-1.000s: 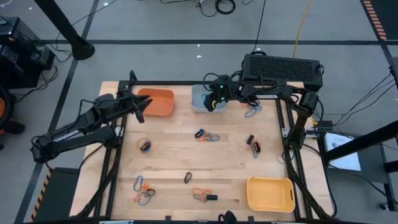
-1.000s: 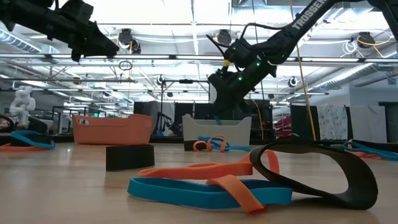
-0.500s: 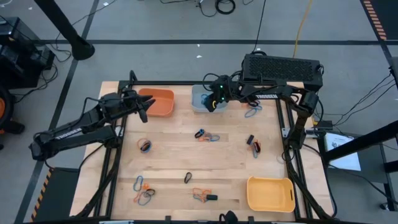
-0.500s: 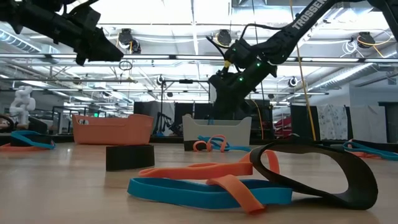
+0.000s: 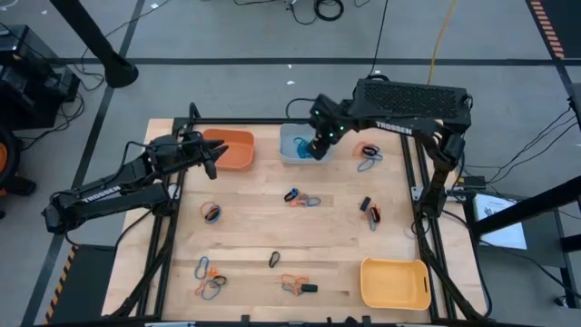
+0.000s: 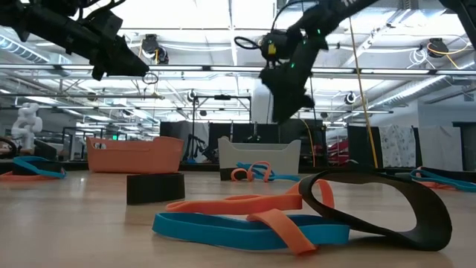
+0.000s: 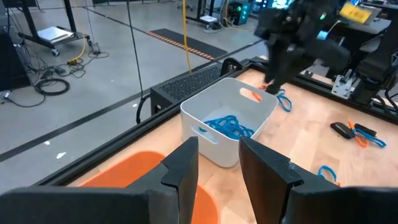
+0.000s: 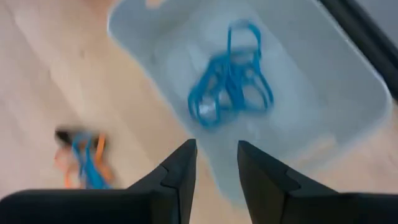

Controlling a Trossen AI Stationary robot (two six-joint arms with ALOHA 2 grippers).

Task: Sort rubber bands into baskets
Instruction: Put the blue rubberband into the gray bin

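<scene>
Lifted since a second ago, my right tool now hangs higher above the grey basket instead of reaching down into it, and its fingers have parted; nothing sits between them in the wrist view. A tangle of blue bands lies on that basket's floor, so I judge the drop is made and this arm is free for the next pick.

Nearest the front edge of the table sit the yellow basket and two small heaps of orange, blue and black bands (all unsorted). Mid-table there is a blue and orange knot, a dark one off to the right, and another to the left. Farther back, a loose clump lies just beside the grey basket.

At the far left, my left tool has drawn slightly nearer the orange basket and hovers at its near rim, fingers partly open and holding nothing that I can see.
</scene>
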